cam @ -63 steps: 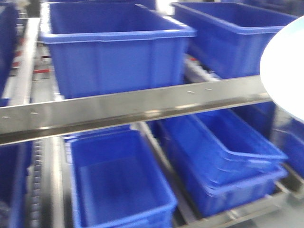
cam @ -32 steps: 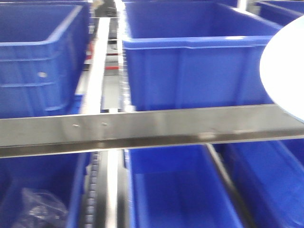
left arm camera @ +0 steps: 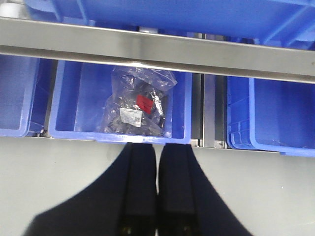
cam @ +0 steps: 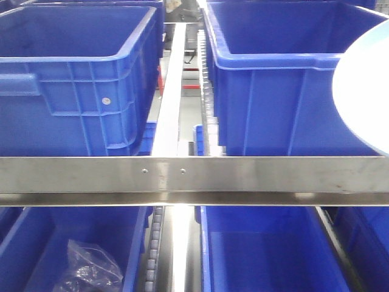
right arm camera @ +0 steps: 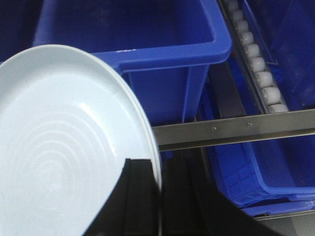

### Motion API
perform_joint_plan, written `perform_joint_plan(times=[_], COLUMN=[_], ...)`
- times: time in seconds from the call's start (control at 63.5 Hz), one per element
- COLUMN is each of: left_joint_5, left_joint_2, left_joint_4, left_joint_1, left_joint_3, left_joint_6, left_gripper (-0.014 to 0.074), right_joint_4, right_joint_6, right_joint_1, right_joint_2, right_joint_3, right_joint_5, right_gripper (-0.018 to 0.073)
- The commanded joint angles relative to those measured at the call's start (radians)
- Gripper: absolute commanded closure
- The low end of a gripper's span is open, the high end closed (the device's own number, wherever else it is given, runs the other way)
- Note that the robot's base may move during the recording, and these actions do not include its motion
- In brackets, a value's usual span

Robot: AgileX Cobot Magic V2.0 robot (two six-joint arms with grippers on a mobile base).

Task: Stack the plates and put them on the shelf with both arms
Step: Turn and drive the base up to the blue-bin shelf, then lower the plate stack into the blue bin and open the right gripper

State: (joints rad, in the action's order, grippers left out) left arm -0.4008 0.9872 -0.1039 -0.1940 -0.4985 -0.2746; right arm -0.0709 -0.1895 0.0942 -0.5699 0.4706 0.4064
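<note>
The plates [right arm camera: 64, 142] are off the desk, held upright on edge in front of the shelf [cam: 194, 179]. In the right wrist view the right claw [right arm camera: 160, 196] is closed on their lower rim, one jaw on each side. A thin line along the rim suggests two nested together, but only one face shows, so I cannot be sure of the count. In the front view their pale edge [cam: 364, 91] bulges in from the right, level with the upper tier of crates.

They look stiff, glossy and breakable. A slick rim is a poor hold: gripped at one point, they could swing or slip, and a knock against the steel rail could chip them. A firm pinch deep over the rim, with support from the other arm, seems safest.

The left claw [left arm camera: 156, 157] is closed and empty, its jaws pressed together, hanging over the grey desk [left arm camera: 49, 177] just before the lower tier.

The front view shows two large blue crates [cam: 79, 79] above the rail and at least two below. One lower crate holds a single clear plastic bag [left arm camera: 138, 103] of dark parts.
</note>
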Motion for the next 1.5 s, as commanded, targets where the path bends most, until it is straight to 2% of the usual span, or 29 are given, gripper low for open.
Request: perform_joint_plan(times=[0.0, 1.481], left_joint_5=[0.056, 0.056], left_joint_2=[-0.008, -0.008], left_joint_4=[0.001, 0.001], left_joint_1=[0.004, 0.004], left_joint_3=[-0.026, -0.026], left_joint_6=[-0.007, -0.007], left_gripper=[0.0510, 0.0510], right_joint_4=[-0.001, -0.001], right_joint_6=[0.005, 0.005], right_joint_1=[0.000, 0.000], right_joint_2=[-0.002, -0.008], right_joint_3=[0.030, 0.030], right_joint_5=[-0.098, -0.112], right_gripper=[0.0502, 0.0502])
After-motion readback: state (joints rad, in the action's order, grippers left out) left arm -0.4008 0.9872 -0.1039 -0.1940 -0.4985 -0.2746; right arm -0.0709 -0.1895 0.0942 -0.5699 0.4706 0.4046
